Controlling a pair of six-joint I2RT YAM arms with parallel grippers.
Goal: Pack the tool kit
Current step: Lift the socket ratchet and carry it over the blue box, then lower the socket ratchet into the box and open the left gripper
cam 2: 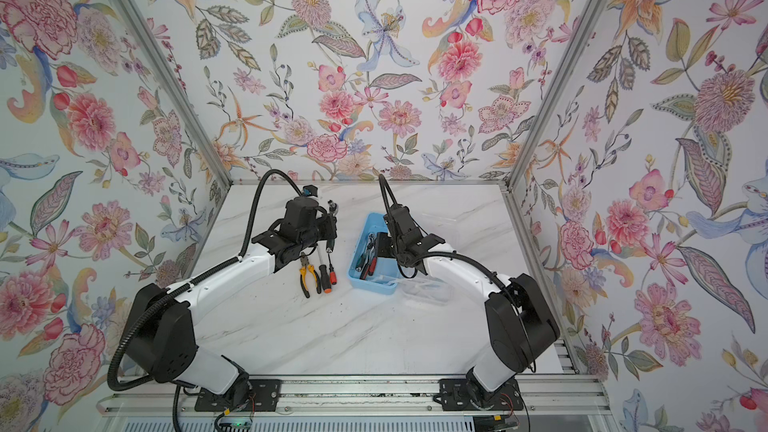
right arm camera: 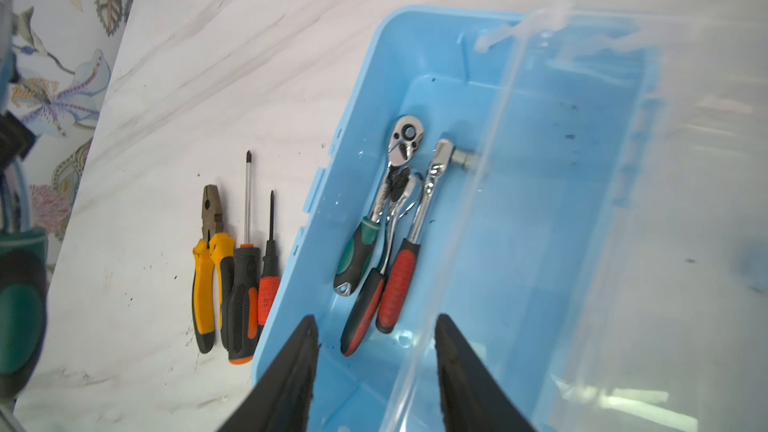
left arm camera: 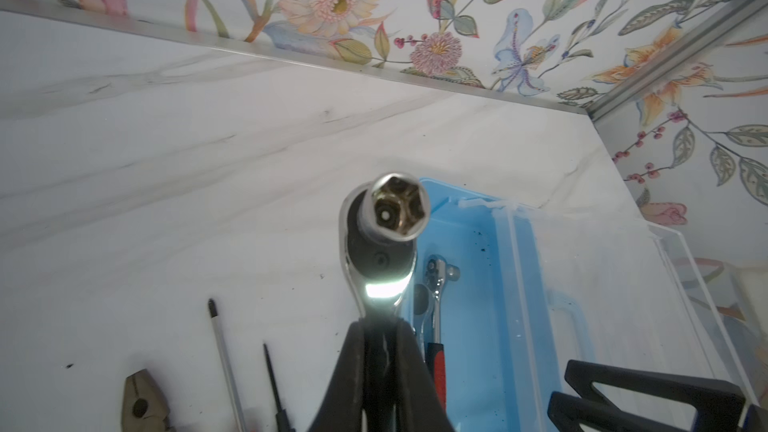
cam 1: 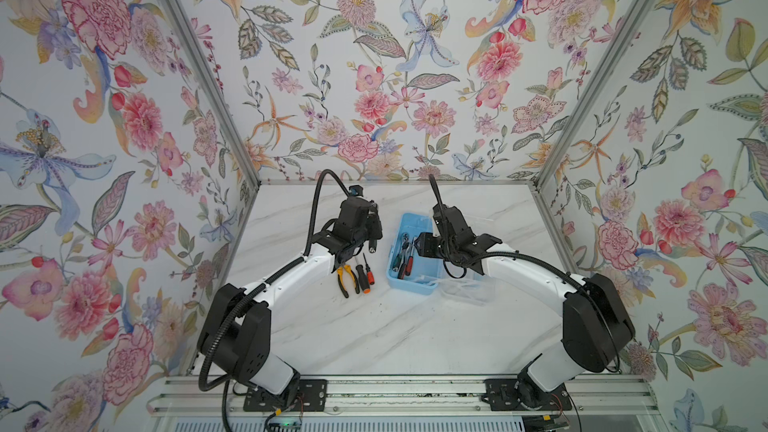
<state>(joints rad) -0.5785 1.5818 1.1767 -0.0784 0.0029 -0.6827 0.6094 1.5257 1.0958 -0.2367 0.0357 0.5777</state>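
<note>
The left end effector (left arm camera: pixel 380 328) is clenched on a socket ratchet (left arm camera: pixel 382 243), held off the desk (cam 1: pixel 395 338) just left of the blue toolbox (right arm camera: pixel 432 43). The right end effector (right arm camera: pixel 376 320) hangs released over the toolbox's near end. Three ratchets (right arm camera: pixel 399 201) lie inside. Pliers (right arm camera: pixel 205 276) and two screwdrivers (right arm camera: pixel 245 284) lie side by side on the desk, left of the toolbox.

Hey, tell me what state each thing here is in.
Left gripper: jaws shut on the socket ratchet.
Socket ratchet: held off the table, socket fitted.
Right gripper: jaws open, empty, over the toolbox.
Toolbox: open, clear lid swung aside.
Three ratchets: lying inside the toolbox.
Pliers: closed, lying on the table.
Two screwdrivers: lying on the table beside the pliers.
</note>
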